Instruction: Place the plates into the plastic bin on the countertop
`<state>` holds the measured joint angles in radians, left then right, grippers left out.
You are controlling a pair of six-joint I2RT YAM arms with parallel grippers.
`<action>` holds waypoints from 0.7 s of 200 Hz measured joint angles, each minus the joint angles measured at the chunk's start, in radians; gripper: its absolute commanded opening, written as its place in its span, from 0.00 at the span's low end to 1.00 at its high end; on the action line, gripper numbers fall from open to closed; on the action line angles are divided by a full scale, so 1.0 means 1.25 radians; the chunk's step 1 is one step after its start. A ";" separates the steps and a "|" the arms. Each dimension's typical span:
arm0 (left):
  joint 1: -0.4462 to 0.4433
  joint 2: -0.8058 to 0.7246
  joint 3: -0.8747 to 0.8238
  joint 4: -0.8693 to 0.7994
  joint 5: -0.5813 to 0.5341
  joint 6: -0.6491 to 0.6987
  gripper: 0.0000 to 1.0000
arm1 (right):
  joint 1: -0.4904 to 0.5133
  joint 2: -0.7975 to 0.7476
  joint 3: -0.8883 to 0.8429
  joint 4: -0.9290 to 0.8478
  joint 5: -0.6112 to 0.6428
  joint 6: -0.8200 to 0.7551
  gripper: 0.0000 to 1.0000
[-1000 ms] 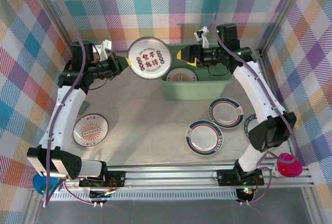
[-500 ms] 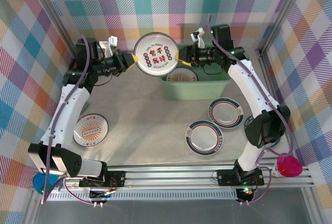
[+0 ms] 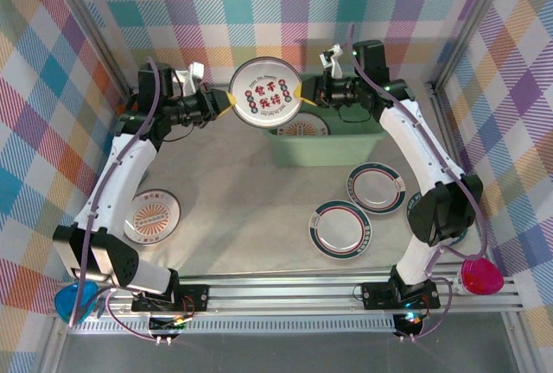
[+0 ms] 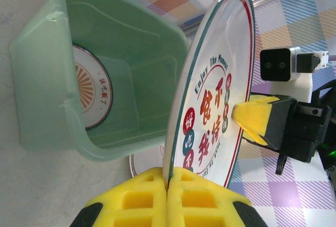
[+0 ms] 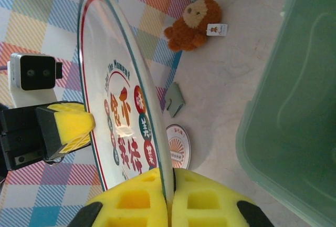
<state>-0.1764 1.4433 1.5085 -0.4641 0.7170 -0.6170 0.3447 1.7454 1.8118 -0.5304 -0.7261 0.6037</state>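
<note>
Top view: the lettered plate [image 3: 266, 91] is held in the air at the far side, printed face toward the camera, by the left end of the bin [image 3: 346, 153]. The left gripper [image 3: 228, 104] is clenched on its left rim, and the right gripper [image 3: 301, 91] on its right rim. A sunburst plate [image 3: 302, 129] lies in the bin. On the countertop [image 3: 242, 192], a banded plate [image 3: 377, 187] lies just near of the bin. A second banded plate [image 3: 341, 229] lies nearer, and another sunburst plate [image 3: 150, 215] lies at the near left.

Left wrist: the left gripper [image 4: 168, 187] pinches the lettered plate [image 4: 215, 90] at its rim. The right gripper's pad [image 4: 252, 119] presses the opposite edge. The bin [image 4: 47, 95] lies beyond, with the sunburst plate [image 4: 92, 93] inside.

Right wrist: the right gripper [image 5: 170, 195] grips the lettered plate [image 5: 121, 106] at its rim, with the left gripper's pad [image 5: 68, 124] opposite. The bin [image 5: 294, 106] is alongside. A teddy bear [image 5: 191, 22] sits on the countertop [image 5: 231, 74].
</note>
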 measured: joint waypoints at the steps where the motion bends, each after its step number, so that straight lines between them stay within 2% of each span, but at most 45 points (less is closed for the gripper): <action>1: 0.000 0.000 0.000 0.000 -0.001 0.000 0.00 | 0.000 0.000 0.000 0.000 0.000 0.000 0.01; 7: 0.000 0.003 0.002 0.000 -0.003 0.000 0.03 | -0.001 0.003 0.000 0.003 0.000 0.002 0.00; 14: 0.000 0.006 0.006 -0.003 -0.007 0.001 0.11 | -0.001 0.007 0.000 0.009 0.000 0.005 0.00; 31: -0.003 0.013 0.019 -0.007 -0.010 0.008 0.40 | -0.001 0.009 0.000 0.016 0.001 0.011 0.00; 50: -0.011 0.018 0.043 -0.016 -0.017 0.016 0.56 | -0.005 0.009 0.000 0.019 0.008 0.014 0.00; 70: -0.014 0.018 0.069 -0.037 -0.038 0.032 0.62 | -0.016 0.009 -0.002 0.017 0.024 0.013 0.00; 96: -0.013 0.029 0.100 -0.058 -0.061 0.054 0.64 | -0.062 0.013 0.015 -0.014 0.054 -0.017 0.00; 140: -0.008 0.120 0.117 -0.062 -0.072 0.088 0.65 | -0.153 0.135 0.219 -0.114 0.081 -0.115 0.00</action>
<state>-0.1864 1.5932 1.6547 -0.5411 0.6270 -0.5076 0.1539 1.9144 2.0850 -0.6731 -0.6247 0.4599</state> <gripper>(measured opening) 0.653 0.062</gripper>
